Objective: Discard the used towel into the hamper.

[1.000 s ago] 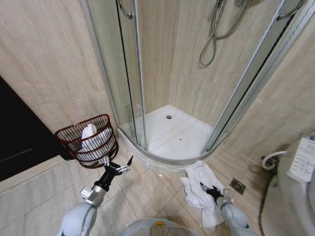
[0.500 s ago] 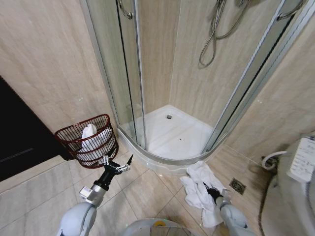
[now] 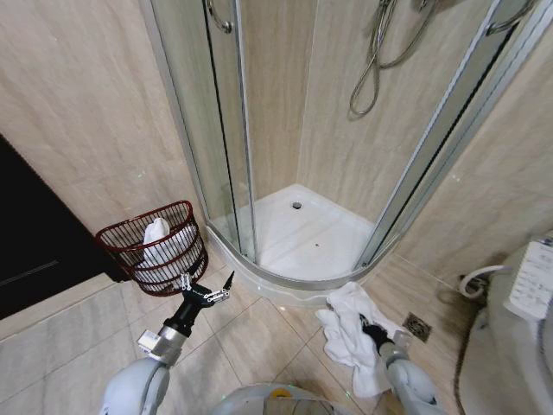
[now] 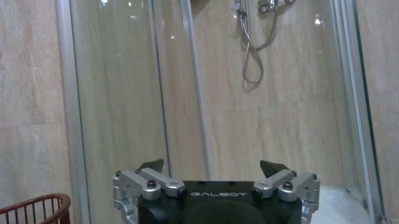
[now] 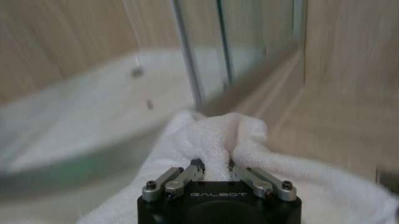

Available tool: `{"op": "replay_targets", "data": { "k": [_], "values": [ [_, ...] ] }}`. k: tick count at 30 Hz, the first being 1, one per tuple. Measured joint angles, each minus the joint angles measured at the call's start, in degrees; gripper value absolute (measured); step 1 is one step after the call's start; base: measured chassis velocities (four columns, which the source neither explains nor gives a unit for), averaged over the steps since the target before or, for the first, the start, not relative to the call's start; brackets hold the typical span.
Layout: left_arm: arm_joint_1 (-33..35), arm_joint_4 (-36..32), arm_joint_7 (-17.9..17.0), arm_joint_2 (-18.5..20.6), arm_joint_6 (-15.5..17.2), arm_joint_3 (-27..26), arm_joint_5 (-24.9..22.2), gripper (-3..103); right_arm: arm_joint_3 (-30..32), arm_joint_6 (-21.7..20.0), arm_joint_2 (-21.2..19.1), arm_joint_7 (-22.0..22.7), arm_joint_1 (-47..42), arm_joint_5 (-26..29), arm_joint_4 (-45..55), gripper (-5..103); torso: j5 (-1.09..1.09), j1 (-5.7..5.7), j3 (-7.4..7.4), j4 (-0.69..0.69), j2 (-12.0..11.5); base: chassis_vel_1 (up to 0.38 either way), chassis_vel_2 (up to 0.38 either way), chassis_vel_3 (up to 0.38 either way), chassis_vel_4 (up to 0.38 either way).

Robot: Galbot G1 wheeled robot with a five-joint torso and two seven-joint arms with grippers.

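Pale grey arms (image 3: 138,380) — black tool (image 5: 214,165), silver fingers (image 5: 176,179), "GALBOT" lettering.

You're facing a corner shower (image 3: 302,130) — curved glass doors (image 3: 226,121) on a white tray (image 3: 307,238) with a drain (image 3: 296,206). A hose (image 3: 380,56) loops down the tiled wall. A floor drain (image 3: 416,327) sits in the tiles at your right, near a toilet (image 3: 523,320). Dark door (image 3: 34,233) at far left.

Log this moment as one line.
right gripper: shut on towel, floor by shower tray | left gripper: open, idle near hamper | towel starting to be lifted
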Motion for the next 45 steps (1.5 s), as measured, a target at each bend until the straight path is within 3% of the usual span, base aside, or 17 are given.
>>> {"op": "replay_targets", "data": {
  "k": [7, 16, 19, 33, 40, 45],
  "values": [
    [0.5, -0.4, 0.0, -1.4, -0.8, 0.1, 0.0, 100, 6.5, 4.3, 1.5, 1.6, -9.6, -0.1, 19.4, 14, -0.05, 0.0, -0.01, -0.02, 0.0, 0.0, 0.0, 0.0, 0.0],
    [0.9, -0.7, -0.2, -4.4, -1.7, 0.5, 0.0, 100, 13.4, 5.1, 2.6, 2.5, -14.8, -0.8, 37.9, 14, -0.04, 0.0, -0.01, 0.0, 0.0, 0.0, 0.0, 0.0, 0.0],
    [0.6, -1.0, -0.2, -5.0, -0.6, 0.5, 0.0, 100, 14.3, 4.9, 2.9, 2.5, -15.7, -2.4, 43.4, 14, -0.02, 0.0, -0.01, -0.01, 0.0, 0.0, 0.0, 0.0, 0.0],
    [0.0, -1.1, 1.2, -5.0, 0.0, 0.1, 0.4, 100, 12.7, 3.4, 3.9, 3.2, -14.1, -8.5, 45.9, 14, -0.02, 0.0, -0.01, -0.01, 0.0, 0.011, 0.017, 0.017, 0.014],
    [-0.7, 0.6, 0.8, -4.6, -2.4, 0.2, 0.3, 100, 11.4, 3.6, 4.5, 3.1, -13.9, -11.7, 45.3, 14, -0.04, 0.0, -0.01, 0.02, 0.0, 0.073, 0.057, 0.057, 0.059],
    [-1.1, 0.9, 0.3, -4.3, -2.4, 0.4, 0.3, 100, 10.3, 4.0, 4.9, 2.9, -13.6, -13.4, 45.3, 14, -0.02, 0.0, -0.01, -0.02, 0.0, 0.034, 0.042, -0.003, -0.011]
  ]
}}
